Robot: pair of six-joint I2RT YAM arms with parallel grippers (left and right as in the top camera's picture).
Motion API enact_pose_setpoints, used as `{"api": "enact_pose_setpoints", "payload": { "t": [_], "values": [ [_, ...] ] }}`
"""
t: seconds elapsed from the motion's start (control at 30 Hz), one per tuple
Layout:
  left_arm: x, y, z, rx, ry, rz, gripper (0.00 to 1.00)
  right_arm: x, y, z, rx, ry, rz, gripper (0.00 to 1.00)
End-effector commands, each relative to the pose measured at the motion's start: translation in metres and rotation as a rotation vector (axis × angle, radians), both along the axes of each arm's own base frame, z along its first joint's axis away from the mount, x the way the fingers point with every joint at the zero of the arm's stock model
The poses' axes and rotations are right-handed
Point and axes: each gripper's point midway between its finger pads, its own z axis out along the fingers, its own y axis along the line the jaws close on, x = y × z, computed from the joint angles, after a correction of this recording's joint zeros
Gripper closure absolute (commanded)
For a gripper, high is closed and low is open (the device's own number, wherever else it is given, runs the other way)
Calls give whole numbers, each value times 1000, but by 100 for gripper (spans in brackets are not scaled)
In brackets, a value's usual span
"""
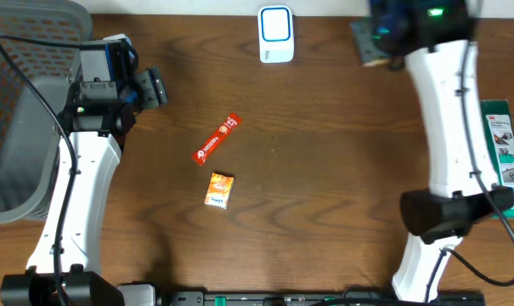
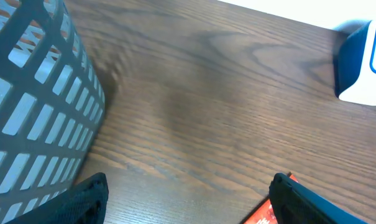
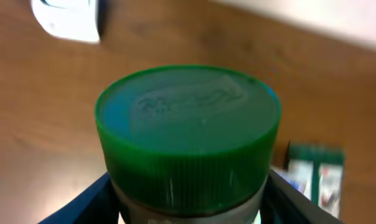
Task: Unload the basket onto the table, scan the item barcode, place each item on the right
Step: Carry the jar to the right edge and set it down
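Clamping a jar [image 3: 188, 194] just under its green screw lid [image 3: 188, 118], the right gripper [image 3: 188, 208] has a finger on either side of the neck. It is up at the far right of the table [image 1: 324, 170], a little to the right of the scanner [image 1: 274, 34]. Little of the body shows, but it looks like glass or hard plastic: stiff, smooth, likely slippery, and probably heavy enough to swing if tilted fast. A hold on the neck or the ribbed lid skirt seems safest, with the label side left bare for the reader. Where the barcode sits cannot be told from these views

The left gripper [image 1: 153, 88] is spread wide and empty, near the basket [image 1: 19, 127] at the left edge

Bare wood lies between jar and scanner, so the approach looks free. The far table edge runs close behind both, and a green box [image 1: 503, 149] lies at the right edge beside the right arm. A red sachet [image 1: 217, 138] and an orange packet [image 1: 219, 189] lie mid-table, well apart from the jar
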Motion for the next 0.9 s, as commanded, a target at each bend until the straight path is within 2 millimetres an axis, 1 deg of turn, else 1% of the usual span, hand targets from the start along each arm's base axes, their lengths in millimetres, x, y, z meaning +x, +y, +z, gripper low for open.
{"api": "enact_pose_setpoints", "payload": {
  "t": [0.0,0.03,0.17,0.23,0.3,0.4,0.53,0.57,0.67,0.73,0.8,0.87],
  "values": [
    [1,2,-3,8,7,10,17,-7,-3,-20,130,103,-24,99],
    [1,2,-3,8,6,10,17,-11,-16,-24,135,125,-66,99],
    [1,2,-3,8,6,10,17,-25,-53,-34,142,198,-182,99],
    [1,2,-3,8,6,10,17,-34,-69,-43,136,248,-229,99],
    [1,2,-3,8,7,10,17,-43,-81,-57,123,308,-262,99],
    [1,2,-3,8,6,10,17,-60,-98,-87,70,416,-312,99],
    [1,2,-3,8,6,10,17,-75,-116,-138,-42,522,-379,99],
    [1,2,-3,8,6,10,17,-79,-119,-153,-67,537,-401,99],
    [1,2,-3,8,6,10,17,-87,-120,-188,-84,575,-408,99],
    [1,2,-3,8,6,10,17,-91,-122,-206,-98,581,-411,99],
    [1,2,-3,8,6,10,17,-91,-131,-219,-133,566,-422,99],
    [1,2,-3,8,6,10,17,-90,-135,-229,-146,555,-408,99]
  ]
}}
